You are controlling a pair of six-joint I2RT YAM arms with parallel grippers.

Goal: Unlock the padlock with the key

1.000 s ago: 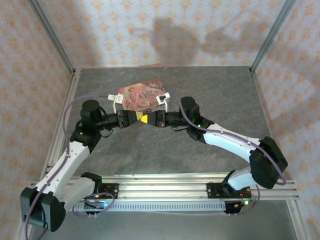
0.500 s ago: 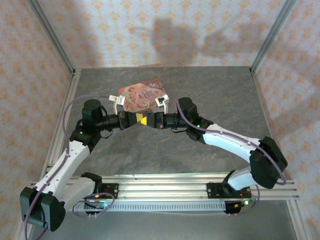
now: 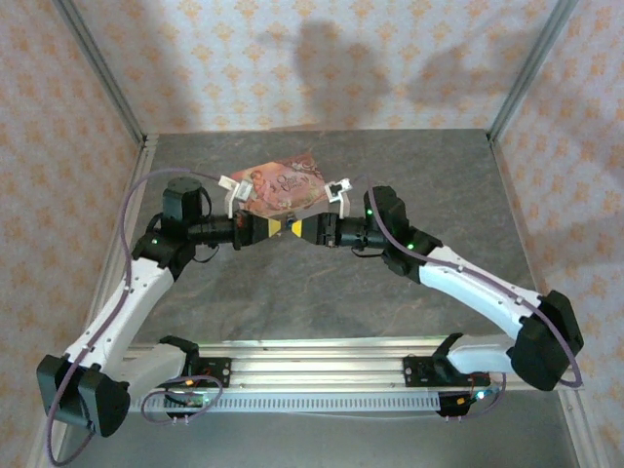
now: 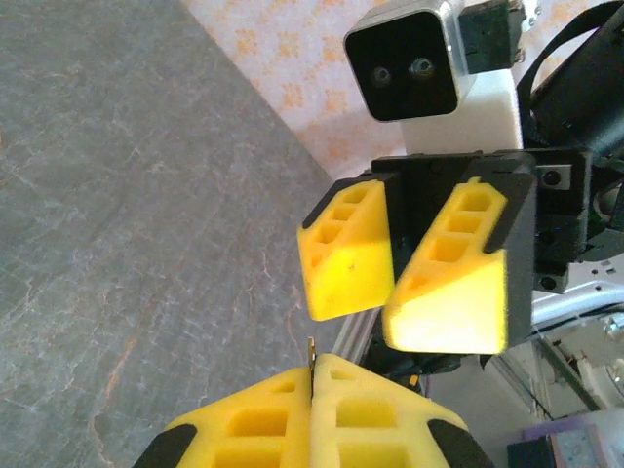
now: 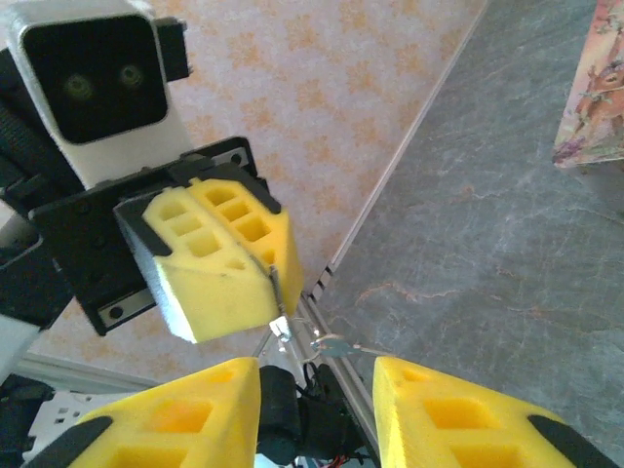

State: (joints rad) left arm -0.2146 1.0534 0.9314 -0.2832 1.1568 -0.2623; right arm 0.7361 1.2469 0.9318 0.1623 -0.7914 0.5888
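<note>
Between papered walls (image 3: 244,68), over the grey table (image 3: 409,175), left hand (image 4: 312,409) pinches the key (image 5: 277,302); right hand (image 4: 390,263) part-open, empty.

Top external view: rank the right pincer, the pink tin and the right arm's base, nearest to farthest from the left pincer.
1. Right pincer, directly opposite the left pincer.
2. Pink tin, just behind them.
3. Right arm's base, at the near edge, right.

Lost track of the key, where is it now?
In the right wrist view, the key pokes out of the shut left gripper, left of centre, facing the open right gripper.
</note>
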